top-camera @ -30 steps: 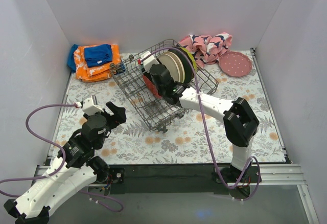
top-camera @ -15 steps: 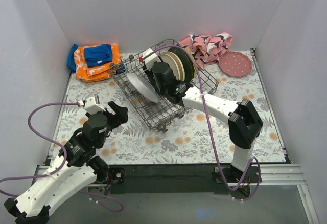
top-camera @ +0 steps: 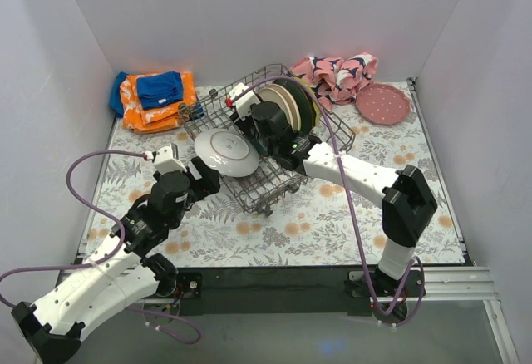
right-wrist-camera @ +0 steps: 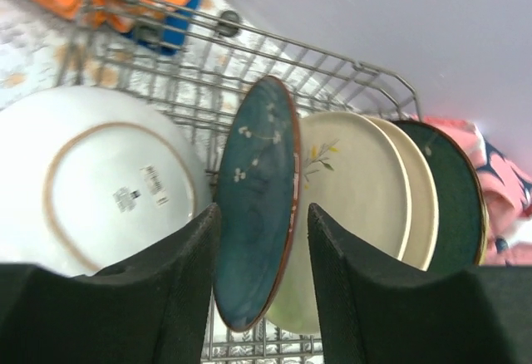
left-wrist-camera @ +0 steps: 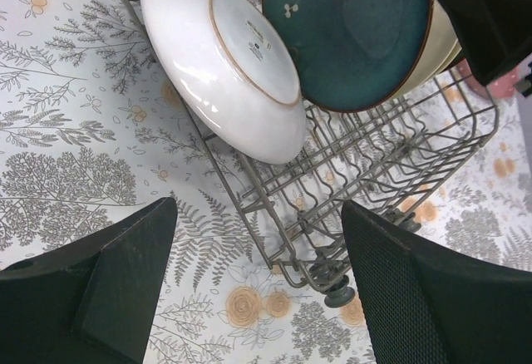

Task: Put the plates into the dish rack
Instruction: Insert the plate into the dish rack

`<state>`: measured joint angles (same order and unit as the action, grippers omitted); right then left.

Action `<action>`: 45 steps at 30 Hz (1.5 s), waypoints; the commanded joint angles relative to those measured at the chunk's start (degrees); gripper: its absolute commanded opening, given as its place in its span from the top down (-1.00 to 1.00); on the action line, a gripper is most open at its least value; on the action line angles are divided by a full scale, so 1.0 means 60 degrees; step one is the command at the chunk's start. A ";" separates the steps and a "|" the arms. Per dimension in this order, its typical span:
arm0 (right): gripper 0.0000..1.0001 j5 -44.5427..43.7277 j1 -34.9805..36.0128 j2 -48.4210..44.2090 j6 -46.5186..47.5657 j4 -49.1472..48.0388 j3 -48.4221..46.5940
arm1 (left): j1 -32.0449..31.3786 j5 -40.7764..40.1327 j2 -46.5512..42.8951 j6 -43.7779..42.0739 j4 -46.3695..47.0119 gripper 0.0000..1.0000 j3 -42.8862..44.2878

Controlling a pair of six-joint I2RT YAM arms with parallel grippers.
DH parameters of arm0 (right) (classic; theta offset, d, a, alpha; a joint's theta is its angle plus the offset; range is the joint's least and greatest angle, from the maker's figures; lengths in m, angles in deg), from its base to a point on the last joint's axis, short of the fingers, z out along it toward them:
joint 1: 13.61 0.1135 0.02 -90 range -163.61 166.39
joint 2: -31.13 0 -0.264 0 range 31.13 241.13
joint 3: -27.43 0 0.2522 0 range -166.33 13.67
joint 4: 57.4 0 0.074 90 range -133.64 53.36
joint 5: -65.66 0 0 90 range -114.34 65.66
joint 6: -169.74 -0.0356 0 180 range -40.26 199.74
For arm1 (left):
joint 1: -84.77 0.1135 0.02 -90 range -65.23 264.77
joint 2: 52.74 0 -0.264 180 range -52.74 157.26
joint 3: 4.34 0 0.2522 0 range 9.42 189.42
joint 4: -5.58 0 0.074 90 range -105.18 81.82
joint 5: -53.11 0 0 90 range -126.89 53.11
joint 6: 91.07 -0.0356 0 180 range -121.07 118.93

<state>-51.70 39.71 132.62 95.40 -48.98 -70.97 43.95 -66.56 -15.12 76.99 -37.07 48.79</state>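
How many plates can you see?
7: in the dish rack, one white-bottomed, one teal, two cream, one dark green, one yellow; a pink plate on the table. Others may be hidden.

The top external camera looked down from high at the near edge, distant, covering the whole surface (top-camera: 249,243). The left wrist camera looked steeply down, close on the near corner of the dish rack (left-wrist-camera: 357,160). The right wrist camera faced along it toward the back wall (right-wrist-camera: 374,15), very close. Both wrist views shared the white plate (left-wrist-camera: 224,56) (right-wrist-camera: 108,181) and the teal plate (left-wrist-camera: 357,31) (right-wrist-camera: 258,198).
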 commanded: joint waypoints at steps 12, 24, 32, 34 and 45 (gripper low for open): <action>-0.55 0.5862 -0.0317 -0.1958 0.2751 0.3497 -0.0513 | 0.0708 0.0768 0.1155 0.1185 0.1179 -0.69 0.0366; -0.57 0.8264 -0.2718 -0.3891 0.2400 0.3572 0.1039 | 0.4515 0.5792 0.2605 0.0935 0.2791 -0.71 0.0074; -0.58 0.9275 -0.3847 -0.4552 0.1843 0.3147 0.1875 | 0.6275 0.8062 0.3630 0.1067 0.4078 -0.61 -0.0571; -0.58 0.9436 -0.4008 -0.4713 0.1756 0.3074 0.2080 | 0.6378 0.8240 0.3995 0.1037 0.4344 -0.54 -0.0601; -0.58 1.0052 -0.4667 -0.5079 0.1345 0.2722 0.2534 | 0.6393 0.8285 0.5212 0.0979 0.4755 -0.25 -0.0323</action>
<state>5.72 12.76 104.21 105.30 -29.07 -56.59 81.98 -17.90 14.52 83.37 -10.03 45.38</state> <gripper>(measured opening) 0.790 0.651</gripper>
